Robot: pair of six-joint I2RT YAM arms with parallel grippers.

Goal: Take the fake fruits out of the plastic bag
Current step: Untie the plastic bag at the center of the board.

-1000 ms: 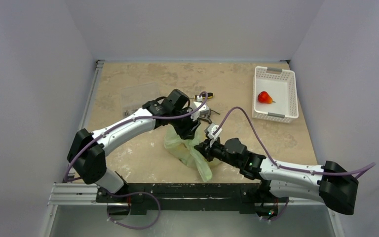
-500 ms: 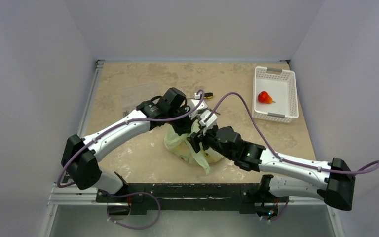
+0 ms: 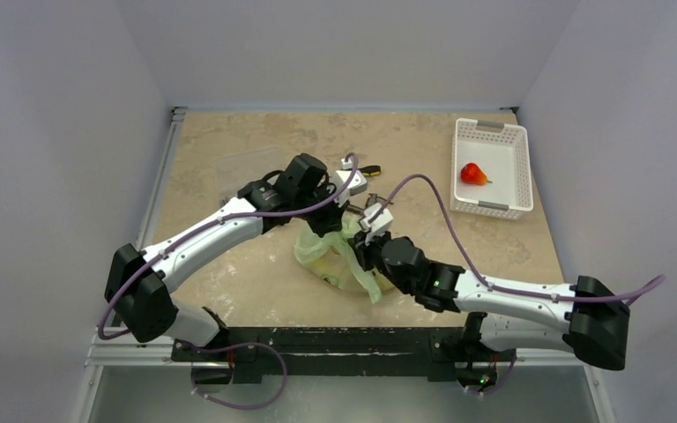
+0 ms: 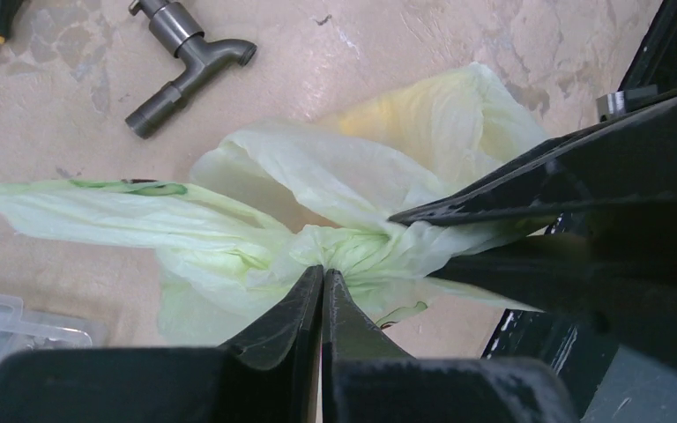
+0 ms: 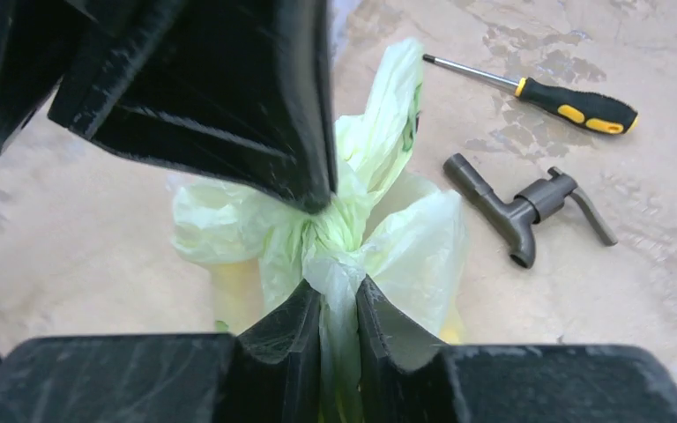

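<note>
The pale yellow-green plastic bag sits mid-table, bunched and knotted at the top. A yellow-orange fruit shows dimly through its film. My left gripper is shut on the bag's gathered plastic at the knot. My right gripper is shut on a twisted strand of the bag from the other side. Both grippers meet over the bag in the top view, the left and the right. A red fake fruit lies in the white basket.
A yellow-and-black-handled screwdriver and a grey metal tap lie on the table just behind the bag. A clear plastic box lies at the back left. The basket stands at the back right.
My right gripper has risen a little at the bag's top, beside the left gripper. The left arm has shifted slightly left and back. The bag's loose tail has swung a little.
</note>
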